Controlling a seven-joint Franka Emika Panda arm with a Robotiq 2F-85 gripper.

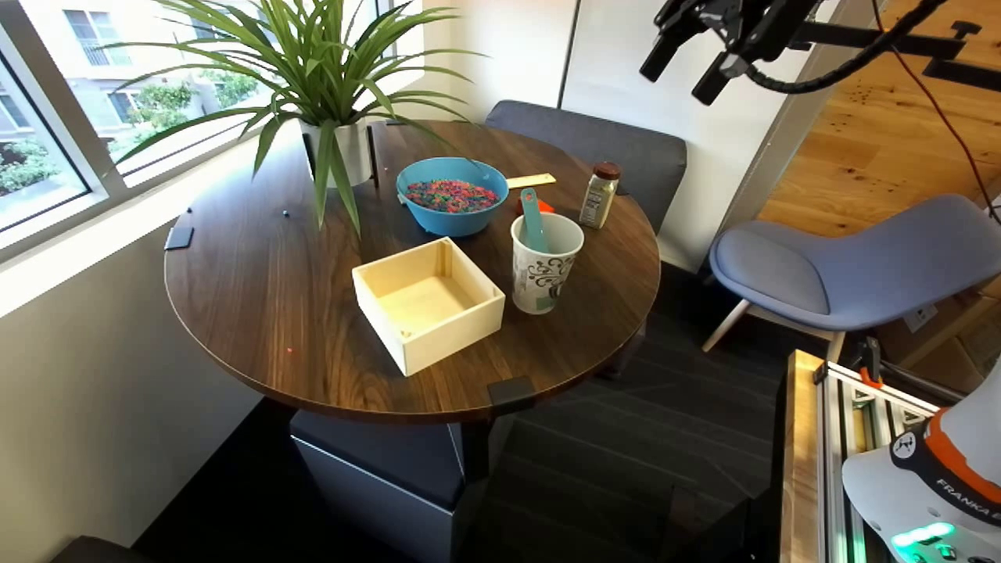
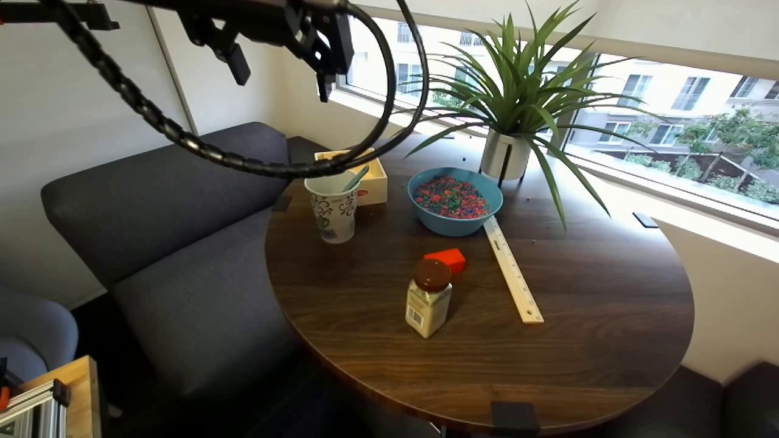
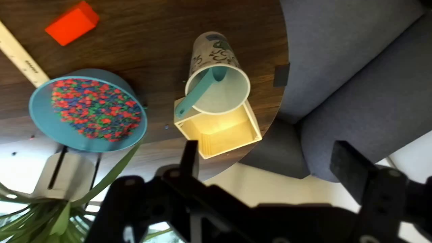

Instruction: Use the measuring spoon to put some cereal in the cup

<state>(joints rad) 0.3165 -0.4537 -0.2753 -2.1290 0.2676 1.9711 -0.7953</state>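
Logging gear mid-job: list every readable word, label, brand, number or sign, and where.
"FRANKA E" (cut off), beside round emblem: robot base.
Ruler: print too blurred.
Bottle: barcode, print too small.
Cup: nothing legible.
Wooden box: red mark, too blurred.
White label near chair: too small.

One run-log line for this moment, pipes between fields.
gripper: open, empty | measuring spoon: leaning in upright cup | cereal: in blue bowl

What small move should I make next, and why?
Probably bring the open, empty jaws toward the handle of the measuring spoon. It sticks up past the rim of the cup, so it looks graspable, and the cereal to be scooped is in the blue bowl.
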